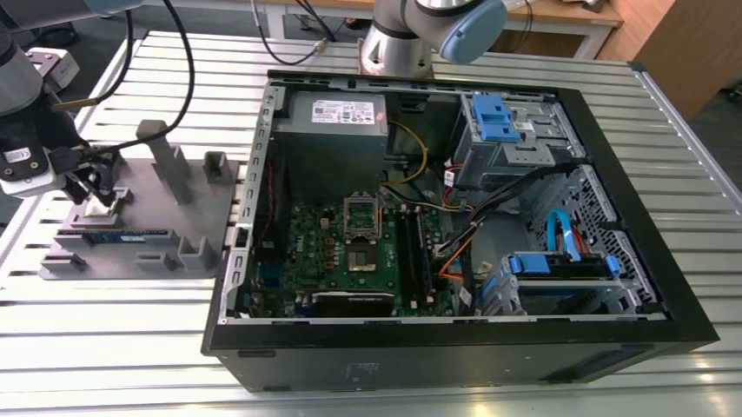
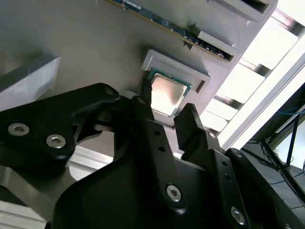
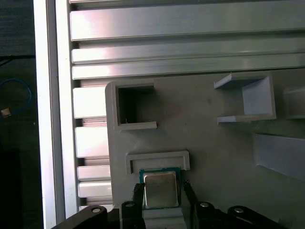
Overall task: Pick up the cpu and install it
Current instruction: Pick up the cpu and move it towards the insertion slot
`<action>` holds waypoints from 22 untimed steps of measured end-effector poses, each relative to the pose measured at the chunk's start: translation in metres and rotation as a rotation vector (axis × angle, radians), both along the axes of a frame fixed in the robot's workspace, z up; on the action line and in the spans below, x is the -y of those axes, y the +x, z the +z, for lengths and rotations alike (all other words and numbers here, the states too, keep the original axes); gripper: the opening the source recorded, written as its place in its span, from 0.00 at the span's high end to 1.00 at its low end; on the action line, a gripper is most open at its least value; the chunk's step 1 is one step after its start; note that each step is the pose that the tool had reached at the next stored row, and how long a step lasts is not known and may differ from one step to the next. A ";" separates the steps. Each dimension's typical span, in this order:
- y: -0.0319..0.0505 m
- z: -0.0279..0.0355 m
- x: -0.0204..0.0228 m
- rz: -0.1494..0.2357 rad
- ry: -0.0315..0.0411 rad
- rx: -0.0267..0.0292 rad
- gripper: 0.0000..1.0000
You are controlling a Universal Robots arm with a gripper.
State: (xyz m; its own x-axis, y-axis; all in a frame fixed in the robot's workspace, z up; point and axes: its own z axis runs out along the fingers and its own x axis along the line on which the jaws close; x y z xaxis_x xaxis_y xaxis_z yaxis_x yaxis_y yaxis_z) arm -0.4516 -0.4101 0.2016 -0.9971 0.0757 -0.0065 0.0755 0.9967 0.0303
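Slatted aluminium table (image 1: 116, 347) carries an open case (image 1: 649, 287) and, to the exterior view's left, a grey fixture (image 1: 151, 204).

The pick is the step in hand. The gripper (image 1: 96, 187) hangs low over the fixture, and both wrist views show it spread, one finger (image 3: 138, 191) on each side of the cpu (image 3: 161, 190). The fingers stand just beside opposite edges. I see no clench, and whether they touch the chip I cannot tell.

The cpu lies flat, metal top up, against a raised rim (image 3: 157, 157) on the fixture, not yet lifted. As I judge it, this grasp calls for an even squeeze on the two edges and a straight lift, keeping the chip level.

The fixture also holds a memory stick (image 1: 122, 234) lying in a slot near the cpu. The case holds the green board (image 1: 336, 261) with its socket (image 1: 361, 228), a power supply (image 1: 336, 113), blue drive bays (image 1: 499, 122) and loose cables (image 1: 464, 234). The socket is open and empty.
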 end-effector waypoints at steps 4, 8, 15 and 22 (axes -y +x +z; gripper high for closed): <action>0.0000 0.0000 0.0000 0.000 -0.0021 0.0000 0.41; 0.0000 0.0001 0.0000 0.000 -0.0023 -0.0001 0.41; 0.0000 -0.0016 0.0000 0.000 -0.0024 0.0005 0.41; -0.0001 -0.0042 0.0000 0.000 -0.0024 0.0028 0.41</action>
